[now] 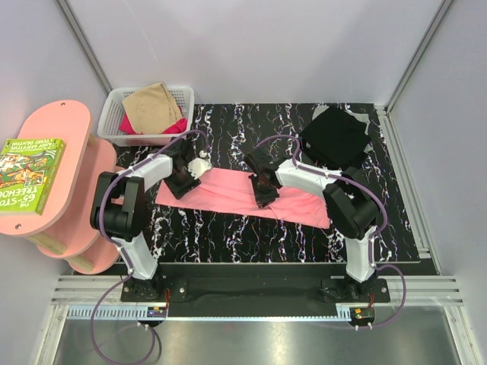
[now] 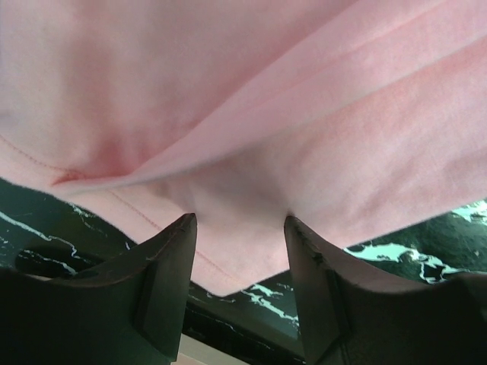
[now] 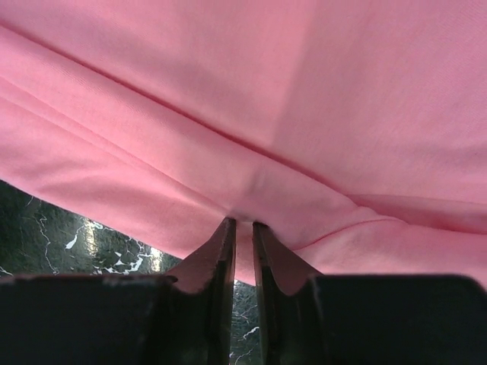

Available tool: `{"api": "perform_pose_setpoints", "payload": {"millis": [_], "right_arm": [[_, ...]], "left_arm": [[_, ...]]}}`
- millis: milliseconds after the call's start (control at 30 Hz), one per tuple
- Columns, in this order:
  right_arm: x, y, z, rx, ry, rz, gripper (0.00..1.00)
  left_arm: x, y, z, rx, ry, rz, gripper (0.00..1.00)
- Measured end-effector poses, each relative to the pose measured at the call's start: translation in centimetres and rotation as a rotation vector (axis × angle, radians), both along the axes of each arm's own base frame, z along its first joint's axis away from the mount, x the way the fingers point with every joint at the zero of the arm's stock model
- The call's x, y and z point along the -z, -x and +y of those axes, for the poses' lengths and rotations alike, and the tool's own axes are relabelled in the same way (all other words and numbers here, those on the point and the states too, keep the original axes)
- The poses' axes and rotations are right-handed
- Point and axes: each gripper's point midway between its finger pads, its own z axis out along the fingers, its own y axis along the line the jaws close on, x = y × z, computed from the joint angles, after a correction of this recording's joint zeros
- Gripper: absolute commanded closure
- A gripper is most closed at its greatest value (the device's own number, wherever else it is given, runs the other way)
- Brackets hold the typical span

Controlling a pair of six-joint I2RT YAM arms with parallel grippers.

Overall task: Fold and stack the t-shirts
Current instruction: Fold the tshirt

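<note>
1. The right jaws are nearly pressed together and pinch a thin raised fold of the salmon pink t-shirt (image 1: 228,190), about midway along its length. In the right wrist view a strip of pink fills the narrow gap between the tips, and a crease runs away from them.
2. The left jaws are spread. The shirt's left end lies between and just beyond the two tips, with a hemmed corner pointing down into the gap. We see no cloth clamped there.
3. The shirt lies flat on the surface (image 1: 228,236) as a long band running left to right between the two arms. Its right end sits slightly nearer the bases.
4. The cloth is soft, matte and doubled in layers. It shows shallow folds lengthwise and a stitched hem line near the left jaws.
5. The surface is black with white marble veining.
6. The black t-shirt (image 1: 335,137) is folded to a rough square at the far right, apart from the pink one.
7. A white mesh basket (image 1: 112,114) at the far left holds the tan t-shirt (image 1: 152,105), which is heaped over the magenta t-shirt (image 1: 176,125).
</note>
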Motion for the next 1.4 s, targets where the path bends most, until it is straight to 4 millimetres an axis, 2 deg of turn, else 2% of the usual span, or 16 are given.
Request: {"api": "perform_pose_setpoints", "payload": {"millis": [67,233,467,733,900,1100,1167,1267,1333,1400], "right_arm": [[0.0,0.0,-0.1,0.001,0.002,-0.001,0.79],[0.0,-0.4,-0.4,0.006,0.004,-0.003,0.79],[-0.6,-2.1,-1.4,0.033,0.004,-0.029,0.8],[-1.7,-5.8,-2.0,0.057,-0.009,-0.077,0.81],[-1.5,-8.3,-2.0,0.053,-0.001,-0.089,0.8],[-1.3,-10.8,-2.8,0.054,0.023,-0.09,0.73],[-1.9,-11.6,-3.5,0.062,0.032,-0.099,0.68],[-3.4,-12.3,-4.5,0.072,0.043,-0.126,0.67],[-5.0,-11.9,-5.1,0.075,0.039,-0.141,0.67],[-6.9,-10.6,-5.7,0.073,0.025,-0.163,0.67]], "left_arm": [[0.6,-0.1,0.0,0.0,0.0,0.0,0.46],[0.8,-0.1,0.1,0.0,-0.005,-0.014,0.46],[0.8,-0.2,0.2,0.009,-0.007,-0.038,0.46],[0.8,-0.3,0.3,0.018,-0.015,-0.056,0.47],[0.7,-0.4,0.4,0.023,-0.02,-0.063,0.47],[0.7,-0.5,0.6,0.029,-0.029,-0.072,0.47],[0.7,-0.6,0.6,0.031,-0.032,-0.075,0.47],[0.7,-0.6,0.7,0.033,-0.033,-0.079,0.47],[0.6,-0.6,0.6,0.034,-0.032,-0.08,0.47],[0.6,-0.6,0.6,0.034,-0.029,-0.078,0.47]]}}
